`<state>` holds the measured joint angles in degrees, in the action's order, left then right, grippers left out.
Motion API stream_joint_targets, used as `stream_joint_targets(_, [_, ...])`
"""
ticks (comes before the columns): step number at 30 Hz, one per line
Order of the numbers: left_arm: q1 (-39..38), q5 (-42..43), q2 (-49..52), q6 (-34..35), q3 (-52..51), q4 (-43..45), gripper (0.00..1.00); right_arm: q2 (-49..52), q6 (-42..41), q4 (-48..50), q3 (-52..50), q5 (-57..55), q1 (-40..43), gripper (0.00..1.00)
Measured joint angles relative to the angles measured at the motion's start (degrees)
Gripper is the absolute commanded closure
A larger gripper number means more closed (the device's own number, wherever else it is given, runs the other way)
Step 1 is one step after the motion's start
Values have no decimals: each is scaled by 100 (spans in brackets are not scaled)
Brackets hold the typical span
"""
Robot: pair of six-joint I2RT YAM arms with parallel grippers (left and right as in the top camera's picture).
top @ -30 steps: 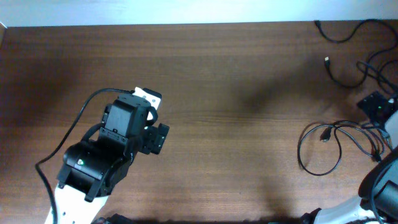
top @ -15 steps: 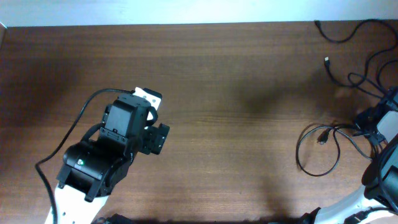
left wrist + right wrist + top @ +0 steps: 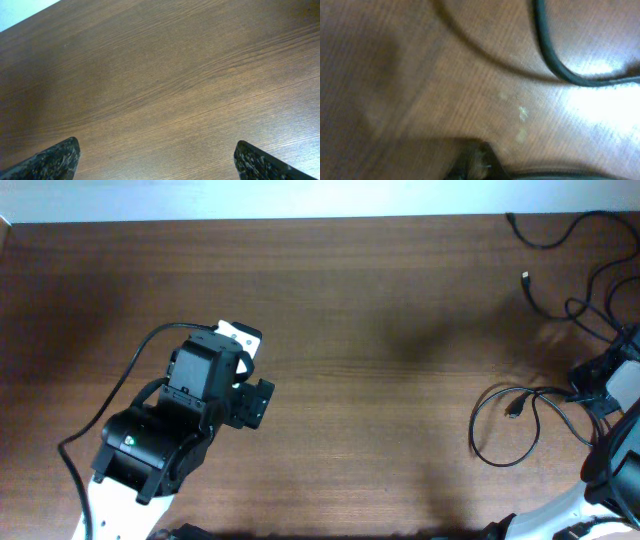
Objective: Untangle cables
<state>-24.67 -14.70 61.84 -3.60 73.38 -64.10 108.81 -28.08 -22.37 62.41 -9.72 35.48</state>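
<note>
Since the cables lie strewn along the right edge of the bench, my right hand sits low among them, though I cannot tell whether it grips a strand. My left hand hangs wide open and empty, well to the left. I should pinch one strand only and draw it slowly leftward.

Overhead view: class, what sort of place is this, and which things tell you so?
Probably a robotics lab or test bench. A robot's left arm and right arm reach over a wooden table, and thin black cables lie in loose strands near the right arm.
</note>
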Motion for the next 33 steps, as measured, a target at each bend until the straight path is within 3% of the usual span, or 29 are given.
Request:
stream_joint_targets(2, [0,0,0,2,0,0,1,-4,164,247,-28,96,-24,43])
stream_joint_targets(5, [0,15,0,2,0,4,1,-170,422,577,-28,188,-155,43])
stream_joint_targets(10, [0,37,0,2,0,35,1,-1690,1388,634,321,885,-533,43])
stream_joint_targets(15, [0,39,0,2,0,39,1,-3283,2229,673,446,2127,-973,43])
stream_joint_targets(20, [0,39,0,2,0,20,1,-4234,3051,262,446,3740,-1281,41])
stream_joint_targets(27, [0,42,0,2,0,11,1,-5643,3748,-992,448,5149,-1309,36])
stream_joint_targets(30, [0,39,0,2,0,-2,1,-6428,4212,-2074,468,5156,-1309,53])
stream_joint_targets(33, [0,37,0,2,0,0,1,-7270,4695,-3504,490,5121,-1309,51])
